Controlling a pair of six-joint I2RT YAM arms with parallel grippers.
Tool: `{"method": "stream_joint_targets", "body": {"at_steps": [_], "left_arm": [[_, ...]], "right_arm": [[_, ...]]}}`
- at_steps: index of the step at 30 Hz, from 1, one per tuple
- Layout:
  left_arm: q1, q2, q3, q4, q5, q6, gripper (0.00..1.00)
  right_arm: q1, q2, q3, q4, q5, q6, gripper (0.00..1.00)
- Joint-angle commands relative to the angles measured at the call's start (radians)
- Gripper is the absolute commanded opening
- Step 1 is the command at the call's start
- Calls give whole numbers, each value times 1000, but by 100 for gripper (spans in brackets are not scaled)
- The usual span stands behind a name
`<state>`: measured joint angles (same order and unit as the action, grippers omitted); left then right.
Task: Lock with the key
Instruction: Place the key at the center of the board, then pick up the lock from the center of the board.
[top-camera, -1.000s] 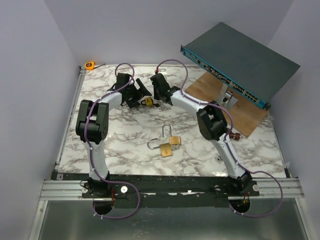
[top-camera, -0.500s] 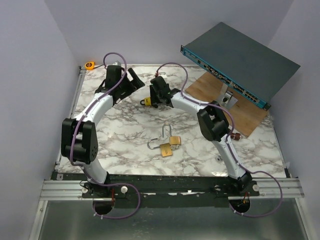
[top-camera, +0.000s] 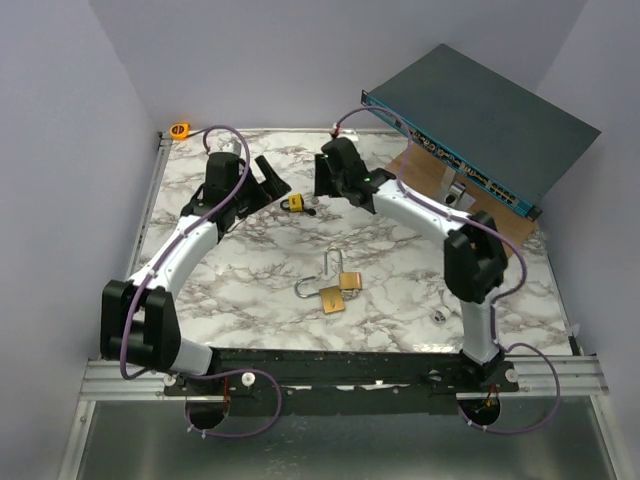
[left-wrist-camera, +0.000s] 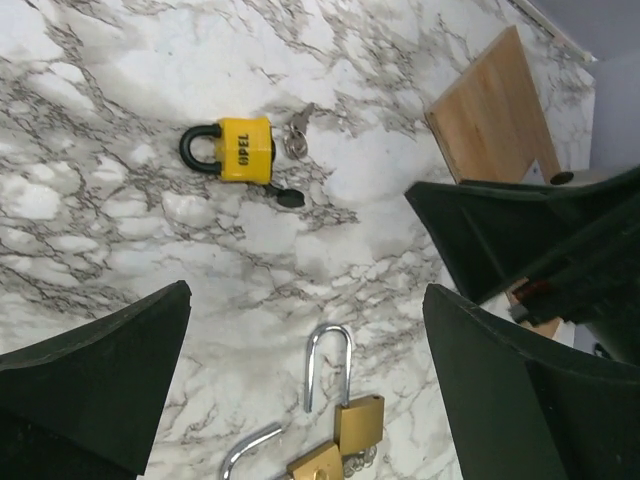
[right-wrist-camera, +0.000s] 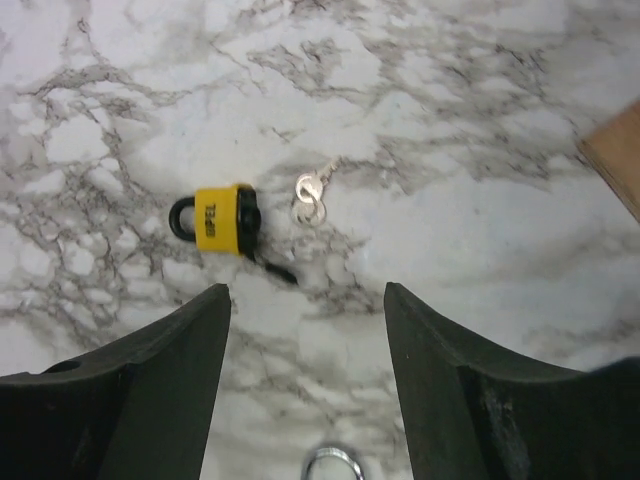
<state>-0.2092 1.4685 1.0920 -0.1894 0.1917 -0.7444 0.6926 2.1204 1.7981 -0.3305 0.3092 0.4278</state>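
Yellow padlock (left-wrist-camera: 240, 150) lies on the marble desk (top-camera: 250, 300) with its shackle shut and a black-headed key (left-wrist-camera: 287, 196) seemingly in its base, left fingers (left-wrist-camera: 100, 370) and right fingers (right-wrist-camera: 150, 390) spread wide above it, empty, so the next move probably calls for reaching down to the yellow padlock.

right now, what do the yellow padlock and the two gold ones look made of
Yellow padlock: likely a plastic or rubbery cover over metal, matte and evenly coloured, with a black coated shackle. Two gold padlocks: probably brass, with bare shiny steel-looking shackles.
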Motion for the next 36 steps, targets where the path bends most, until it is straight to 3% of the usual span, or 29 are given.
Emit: {"method": "stream_joint_targets", "body": {"at_steps": [1,7,11,14,23,36], "left_arm": [[-47,-139,-106,15,5,10,98],[-112,-259,-235,10,18,30,98],[-147,-315,-298,28,30,22,98],[-156,-338,-322,26,35,19,98],[-159,-351,-389,47,40,3,98],[-159,-300,-396,97,46,1,98]], "right_arm": [[27,-218,-247,-34,7,61,65],[49,-498,-617,-23,-11,112,57],[57,-529,-748,32,-14,106,53],[68,-487,-750,48,-38,109,47],[153,-342,-681,65,-16,117,45],[172,-237,-657,71,22,152,24]]}}
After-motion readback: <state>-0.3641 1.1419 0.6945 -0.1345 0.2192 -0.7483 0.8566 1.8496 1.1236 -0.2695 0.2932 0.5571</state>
